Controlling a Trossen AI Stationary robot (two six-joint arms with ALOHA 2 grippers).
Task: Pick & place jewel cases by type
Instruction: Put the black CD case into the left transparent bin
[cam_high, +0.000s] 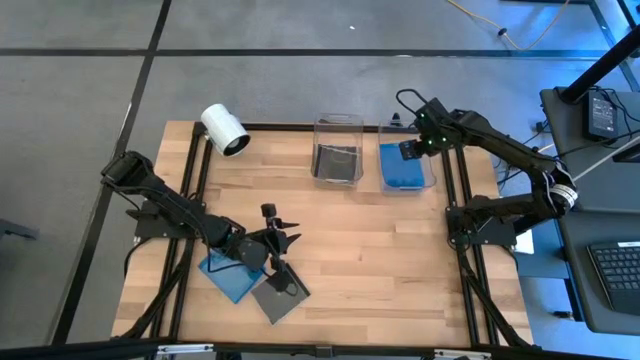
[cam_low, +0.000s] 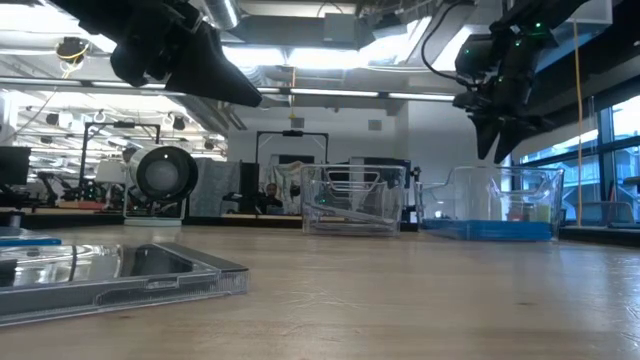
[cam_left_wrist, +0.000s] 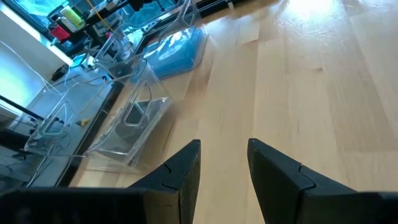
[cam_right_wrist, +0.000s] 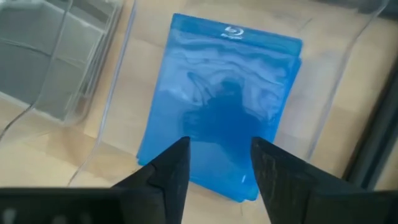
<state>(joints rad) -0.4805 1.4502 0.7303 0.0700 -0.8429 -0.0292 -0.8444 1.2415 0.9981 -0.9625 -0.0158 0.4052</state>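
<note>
Two fingers of the right gripper (cam_right_wrist: 214, 171) stand parted and empty above the right bin (cam_high: 430, 180), where blue jewel cases (cam_right_wrist: 221, 102) lie stacked flat. The left gripper (cam_high: 283, 240), also parted and empty, hovers near the table's front over a blue case (cam_high: 228, 277) and a dark grey case (cam_high: 280, 292); more dark cases sit in the left bin (cam_high: 337, 122).

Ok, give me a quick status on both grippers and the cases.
Right gripper open above blue cases in right bin. Left gripper empty over blue case and grey case on table. Nothing blocking.
</note>
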